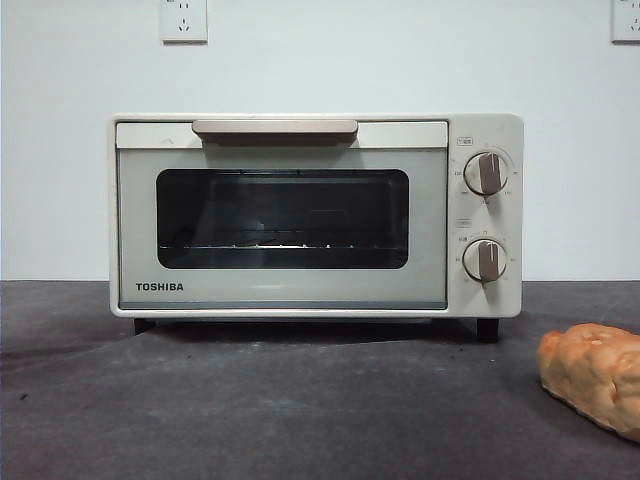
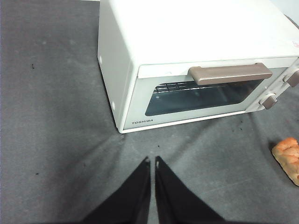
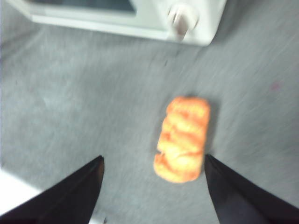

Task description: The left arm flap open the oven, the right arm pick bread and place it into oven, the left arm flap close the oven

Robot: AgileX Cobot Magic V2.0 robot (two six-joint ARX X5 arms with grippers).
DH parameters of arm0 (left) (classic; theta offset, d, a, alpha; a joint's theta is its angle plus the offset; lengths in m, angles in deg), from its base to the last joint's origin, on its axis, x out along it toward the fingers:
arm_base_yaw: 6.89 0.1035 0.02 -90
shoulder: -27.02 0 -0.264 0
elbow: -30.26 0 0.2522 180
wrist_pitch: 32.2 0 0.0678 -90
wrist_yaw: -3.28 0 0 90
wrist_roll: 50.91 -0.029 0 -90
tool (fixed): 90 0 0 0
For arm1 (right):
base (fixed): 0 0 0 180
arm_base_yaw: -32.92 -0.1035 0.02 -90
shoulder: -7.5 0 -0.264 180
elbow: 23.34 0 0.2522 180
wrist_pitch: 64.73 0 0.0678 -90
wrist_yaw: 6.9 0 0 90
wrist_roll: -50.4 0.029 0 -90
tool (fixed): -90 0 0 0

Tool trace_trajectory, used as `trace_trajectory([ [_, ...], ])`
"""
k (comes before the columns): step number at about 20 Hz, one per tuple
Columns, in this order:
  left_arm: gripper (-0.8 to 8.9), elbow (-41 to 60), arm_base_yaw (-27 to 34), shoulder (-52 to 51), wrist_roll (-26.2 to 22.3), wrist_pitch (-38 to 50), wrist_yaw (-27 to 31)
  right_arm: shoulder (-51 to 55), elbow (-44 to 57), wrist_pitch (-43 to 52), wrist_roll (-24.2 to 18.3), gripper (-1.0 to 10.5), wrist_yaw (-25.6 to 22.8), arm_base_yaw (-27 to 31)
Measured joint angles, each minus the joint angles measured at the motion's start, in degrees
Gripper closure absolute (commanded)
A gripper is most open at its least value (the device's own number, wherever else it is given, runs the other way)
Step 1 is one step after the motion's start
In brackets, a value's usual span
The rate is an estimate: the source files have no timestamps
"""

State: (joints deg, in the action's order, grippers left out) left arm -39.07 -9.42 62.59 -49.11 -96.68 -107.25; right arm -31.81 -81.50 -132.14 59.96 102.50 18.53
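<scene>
Waiting shut on the surface (image 1: 250, 410), the oven (image 1: 315, 215) faces the left end effector (image 2: 153, 162), jaws pressed together; the right end effector (image 3: 154, 161) hovers spread around the bread (image 3: 183, 139), ready to grasp.

Neither arm shows in the front view. Left gripper (image 2: 153, 161) hangs above the table, pointed down and forward, its two black jaws pressed nearly together with only a thin slit between the tips, nothing held. Right gripper (image 3: 154, 161) also hangs above the table, jaws spread wide apart, nothing between the tips gripped; that wrist view is blurred. Both grippers are clear of any contact.
</scene>
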Motion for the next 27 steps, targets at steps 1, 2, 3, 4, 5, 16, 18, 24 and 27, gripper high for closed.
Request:
trace_trajectory([
  [1,7.97,0.0,0.0,0.0,0.0,0.0,0.0,-0.9,2.2,1.9,1.2,6.1,-0.2,-1.3],
  [2,7.97,0.0,0.0,0.0,0.0,0.0,0.0,-1.8,3.9,3.5,2.0,6.1,-0.7,-2.4],
  [3,7.97,0.0,0.0,0.0,0.0,0.0,0.0,-3.2,6.2,6.1,3.2,6.0,-2.2,-4.1],
  [4,7.97,0.0,0.0,0.0,0.0,0.0,0.0,-4.4,7.7,7.9,4.2,5.9,-3.8,-5.3],
  [5,7.97,0.0,0.0,0.0,0.0,0.0,0.0,-5.9,9.2,9.9,5.3,5.8,-5.8,-6.8],
  [16,7.97,0.0,0.0,0.0,0.0,0.0,0.0,-25.2,10.1,22.7,9.0,5.5,-19.4,-14.8],
  [18,7.97,0.0,0.0,0.0,0.0,0.0,0.0,-28.0,10.1,24.2,9.1,5.5,-19.5,-14.8],
  [24,7.97,0.0,0.0,0.0,0.0,0.0,0.0,-32.7,10.1,25.6,10.0,6.9,-20.7,-14.8],
  [27,7.97,0.0,0.0,0.0,0.0,0.0,0.0,-32.6,10.1,26.0,10.1,7.8,-20.6,-14.8],
])
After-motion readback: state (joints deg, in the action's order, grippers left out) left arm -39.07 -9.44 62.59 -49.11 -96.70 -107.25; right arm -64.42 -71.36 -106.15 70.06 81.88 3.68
